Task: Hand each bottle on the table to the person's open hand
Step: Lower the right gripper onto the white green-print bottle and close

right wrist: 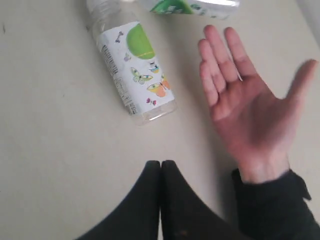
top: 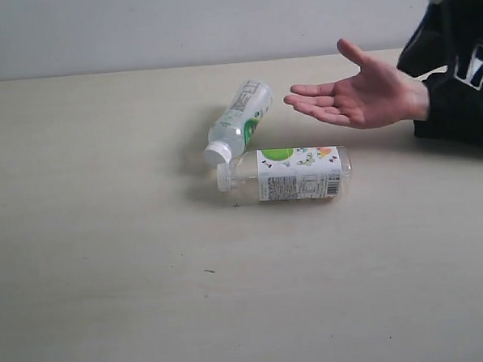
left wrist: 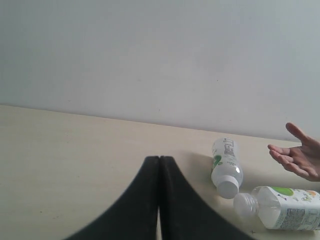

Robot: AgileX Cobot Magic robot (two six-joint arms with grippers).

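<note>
Two clear bottles with white-green labels lie on the table [top: 108, 261]. One bottle [top: 240, 120] points its white cap toward the front; the other bottle [top: 294, 174] lies crosswise just in front of it, its neck beside that cap. The person's open hand [top: 358, 94] hovers palm up to the right of them, wrist in a black sleeve. Only my right gripper shows in the exterior view. My left gripper [left wrist: 159, 159] is shut and empty, off to the side of both bottles [left wrist: 227, 162] [left wrist: 282, 207]. My right gripper [right wrist: 161, 163] is shut and empty, short of the butterfly-labelled bottle [right wrist: 135, 70] and beside the hand [right wrist: 245, 95].
The person's black-sleeved forearm and my black right gripper fill the far right corner. A pale wall [top: 176, 22] runs behind the table's back edge. A small dark speck [top: 208, 271] marks the tabletop in front of the bottles.
</note>
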